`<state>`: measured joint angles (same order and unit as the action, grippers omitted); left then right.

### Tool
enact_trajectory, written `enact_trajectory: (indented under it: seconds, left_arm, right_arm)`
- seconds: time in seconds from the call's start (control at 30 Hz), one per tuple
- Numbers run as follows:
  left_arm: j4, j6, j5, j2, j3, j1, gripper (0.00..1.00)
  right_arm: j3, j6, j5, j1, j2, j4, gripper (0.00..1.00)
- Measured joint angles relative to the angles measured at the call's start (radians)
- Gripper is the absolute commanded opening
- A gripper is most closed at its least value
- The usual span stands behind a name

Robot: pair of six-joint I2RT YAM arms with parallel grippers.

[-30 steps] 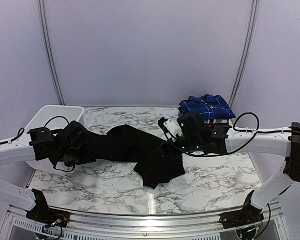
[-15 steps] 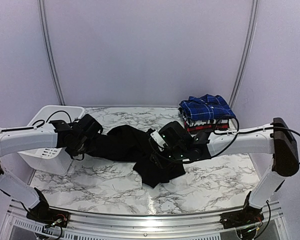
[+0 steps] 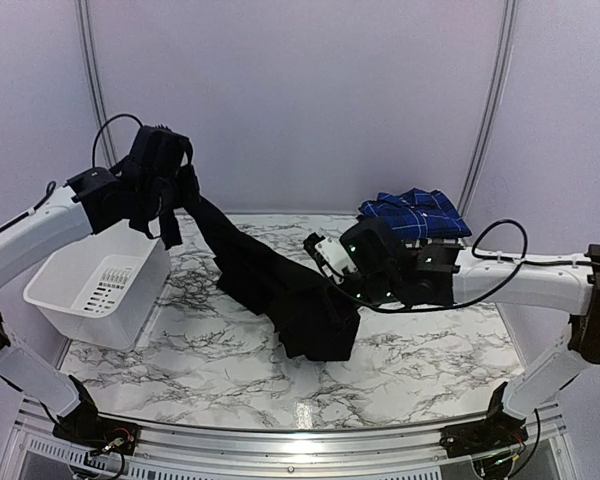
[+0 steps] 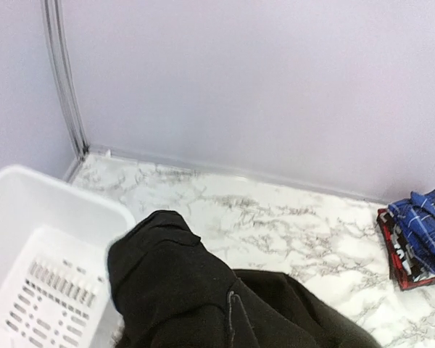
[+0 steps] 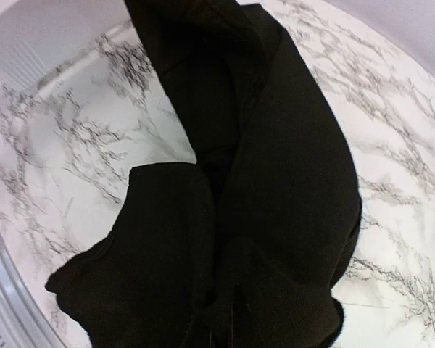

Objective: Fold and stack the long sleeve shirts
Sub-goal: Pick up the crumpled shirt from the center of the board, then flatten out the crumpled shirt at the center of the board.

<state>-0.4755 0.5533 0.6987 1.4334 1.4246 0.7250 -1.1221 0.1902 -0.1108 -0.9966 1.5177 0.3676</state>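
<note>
I have the left gripper raised high over the left end of the bench, above the white basket. Its fingers are buried in cloth, so I can't see them directly, but they are pressed together on one end of the black shirt, which hangs down from them with a loose strip dangling beside the arm.

From there the black shirt runs down and to the right in a long slack band across the middle of the bench. Its lower part bunches into a wide fold that rests on the marble surface. The right gripper sits low at the right edge of that fold, clamped shut on the fabric. In its wrist view the dark cloth fills the bottom of the frame and hides the fingertips.

The left wrist view looks down over a hump of the same black fabric, with the basket's rim just beside it on the left.

The stack of folded plaid shirts lies at the far right corner of the bench, behind the right arm. The blue-and-white one is on top, with red and black-and-white plaid showing under it, and the stack is apart from the black shirt.
</note>
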Motion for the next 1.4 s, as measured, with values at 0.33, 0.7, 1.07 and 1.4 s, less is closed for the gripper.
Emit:
enact_trajectory:
  seconds: [0.33, 0.7, 1.07, 1.4]
  left_arm:
    - [0.026, -0.286, 0.016, 0.018, 0.473, -0.054, 0.00]
    - [0.027, -0.359, -0.132, 0.141, 0.589, -0.091, 0.00]
    - [0.013, -0.329, -0.406, 0.270, 0.557, -0.105, 0.00]
    - [0.003, -0.337, -0.726, 0.291, 0.446, -0.018, 0.00]
  right_arm:
    - [-0.207, -0.029, 0.026, 0.000, -0.163, 0.084, 0.00]
    - [-0.096, 0.078, -0.034, 0.103, -0.177, 0.180, 0.00]
    - [0.181, 0.234, -0.151, 0.172, -0.332, 0.248, 0.00]
    - [0.229, 0.241, -0.056, 0.161, -0.346, 0.215, 0.57]
